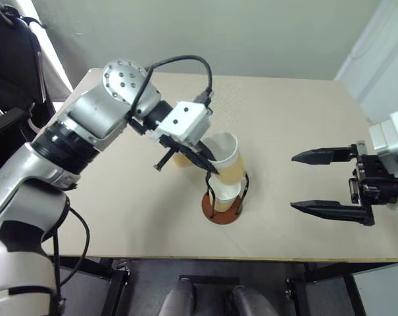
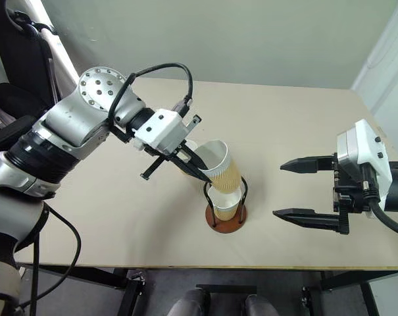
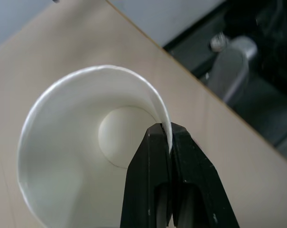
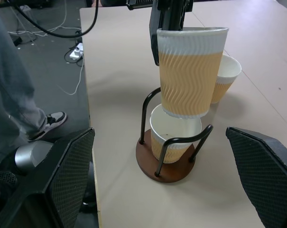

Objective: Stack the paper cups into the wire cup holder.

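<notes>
My left gripper (image 1: 210,166) is shut on the rim of one paper cup (image 2: 222,168), one finger inside and one outside (image 3: 171,137). That cup hangs tilted just above a second paper cup (image 4: 174,133), which stands in the wire cup holder (image 2: 228,222) on its reddish-brown disc between two black wire loops. The held cup's bottom is at the seated cup's rim (image 4: 186,113). A third paper cup (image 4: 226,76) stands on the table just behind the holder, partly hidden by the left gripper. My right gripper (image 1: 317,182) hovers open and holds nothing, to the right of the holder.
The beige table (image 1: 291,112) has its front edge close below the holder. A person's leg and shoe (image 4: 52,121) stand on the floor beside the table, near cables. A dark chair (image 1: 8,79) is at the far left.
</notes>
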